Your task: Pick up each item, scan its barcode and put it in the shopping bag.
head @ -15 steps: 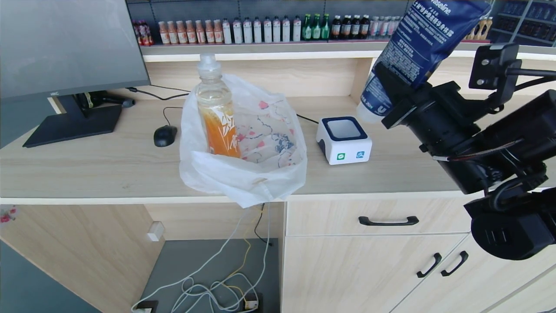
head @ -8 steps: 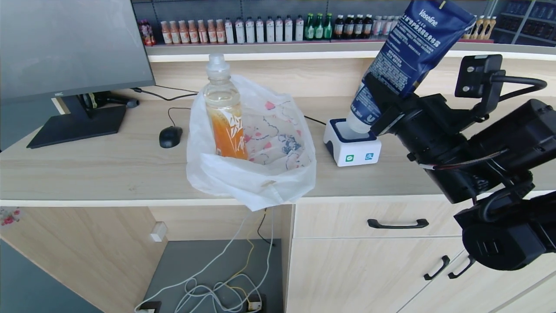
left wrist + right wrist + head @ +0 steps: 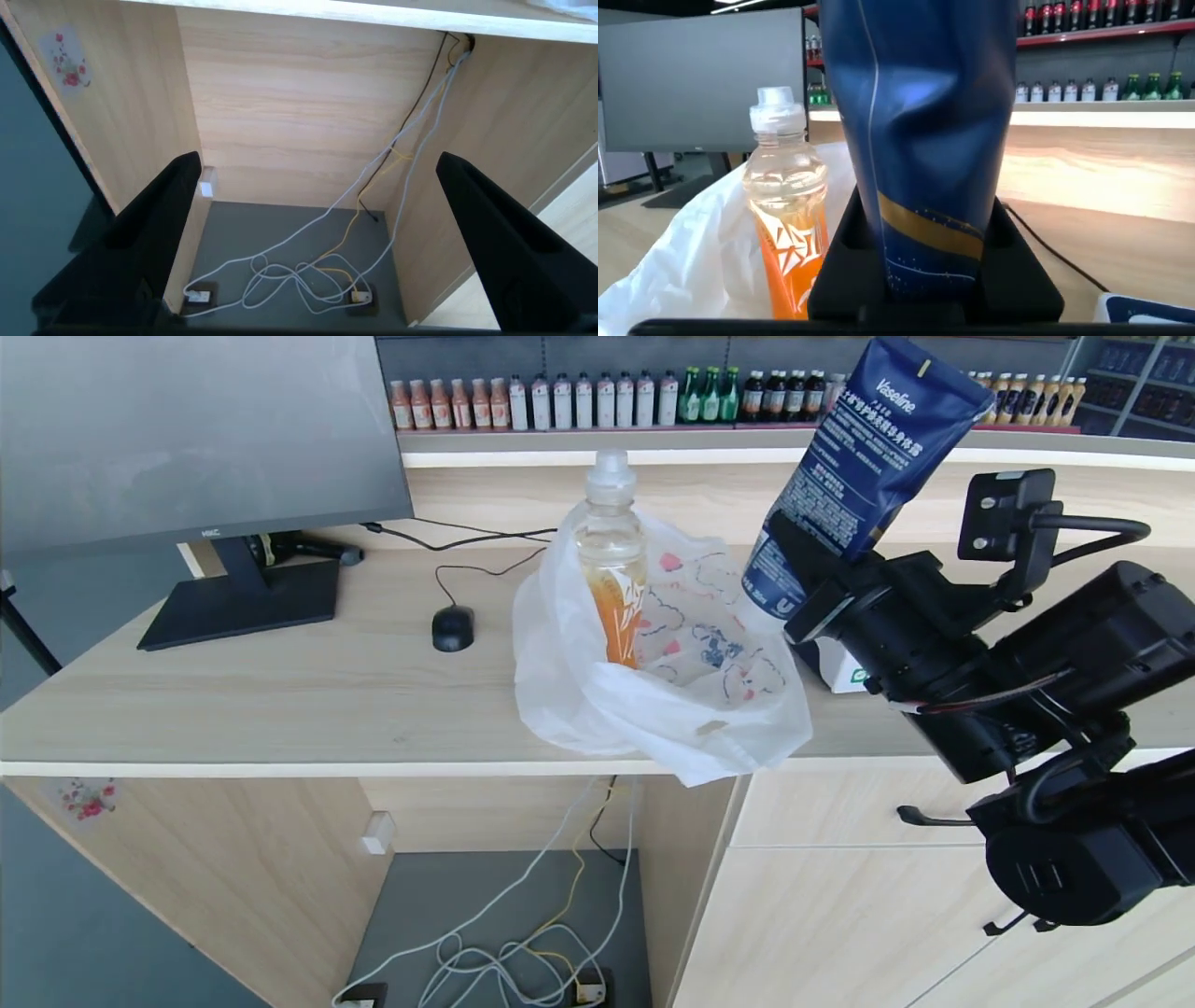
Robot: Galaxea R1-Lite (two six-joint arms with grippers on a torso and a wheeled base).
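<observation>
The bottle (image 3: 611, 560) stands in the bag (image 3: 672, 709), mouse (image 3: 453, 628) left, scanner (image 3: 838, 668) right.

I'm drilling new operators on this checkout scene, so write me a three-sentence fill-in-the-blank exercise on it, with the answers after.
1. The right gripper is shut on a ____ tube, held cap end down.
2. The bottle of orange drink stands upright ____ the shopping bag.
3. The left gripper, low in front of the counter, has its jaws ____.

Missing words: blue; inside; open.
</observation>
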